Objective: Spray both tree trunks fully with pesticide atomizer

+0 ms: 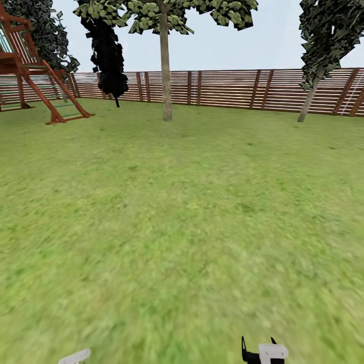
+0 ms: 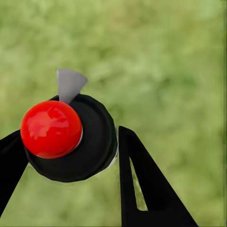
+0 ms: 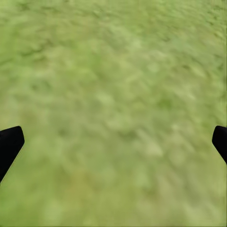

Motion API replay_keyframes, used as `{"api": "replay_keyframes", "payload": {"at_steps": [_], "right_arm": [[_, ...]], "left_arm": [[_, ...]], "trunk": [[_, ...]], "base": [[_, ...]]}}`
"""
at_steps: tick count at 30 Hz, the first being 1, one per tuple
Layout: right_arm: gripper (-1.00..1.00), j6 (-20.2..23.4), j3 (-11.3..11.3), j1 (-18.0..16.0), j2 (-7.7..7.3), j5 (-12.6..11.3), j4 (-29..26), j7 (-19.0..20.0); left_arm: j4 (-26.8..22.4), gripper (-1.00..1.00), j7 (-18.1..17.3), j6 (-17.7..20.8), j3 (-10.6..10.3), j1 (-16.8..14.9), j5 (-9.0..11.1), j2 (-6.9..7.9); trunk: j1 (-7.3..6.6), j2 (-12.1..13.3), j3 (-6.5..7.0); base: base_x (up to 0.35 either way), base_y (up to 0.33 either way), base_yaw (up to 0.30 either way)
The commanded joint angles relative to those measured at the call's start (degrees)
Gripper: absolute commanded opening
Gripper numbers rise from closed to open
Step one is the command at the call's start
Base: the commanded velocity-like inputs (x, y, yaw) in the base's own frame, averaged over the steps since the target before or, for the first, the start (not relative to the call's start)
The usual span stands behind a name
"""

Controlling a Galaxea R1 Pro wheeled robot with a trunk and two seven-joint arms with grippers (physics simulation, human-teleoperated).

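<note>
Left gripper (image 2: pixel 71 156) pinches the pesticide atomizer (image 2: pixel 75 137) — in the left wrist view its two black fingers (image 2: pixel 142 184) bracket a round black body topped by a glossy red ball, with a grey nozzle tab pointing away from the camera, all held above blurred grass. Right gripper (image 3: pixel 113 142) is spread wide with nothing between the fingers; just the two black tips show at the frame edges of its wrist view over the lawn (image 3: pixel 113 85). In the head view the right gripper's white and black parts (image 1: pixel 265 353) poke up at the lower edge, and a small grey-white piece (image 1: pixel 75 357) sits at lower left — what it belongs to is unclear. Ahead across open grass, one tree trunk (image 1: pixel 166 71) stands upright, well apart from the robot; a second, leaning trunk (image 1: pixel 309 98) stands further right near the slatted wooden fence (image 1: pixel 227 90). Black cypress (image 1: pixel 108 55) and red-brown play structure (image 1: pixel 38 76) at far left.
</note>
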Motion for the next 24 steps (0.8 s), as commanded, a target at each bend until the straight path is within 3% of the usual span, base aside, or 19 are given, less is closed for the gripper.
{"api": "replay_keyframes", "payload": {"at_steps": [1, 24], "right_arm": [[1.0, -0.06, -0.26, -0.03, 0.03, 0.62, 0.02, -0.41], [1.0, -0.06, -0.2, -0.03, -0.02, 0.62, 0.02, -0.42]], "left_arm": [[0.07, -1.0, 0.04, -0.21, 0.48, -0.04, -0.59, 0.02], [0.07, -1.0, 0.04, -0.21, 0.47, -0.04, -0.6, 0.02]], "trunk": [[0.03, -0.02, -0.05], [0.03, -0.02, -0.05]], "base": [[0.338, 0.0, 0.0], [0.338, 0.0, 0.0]]}}
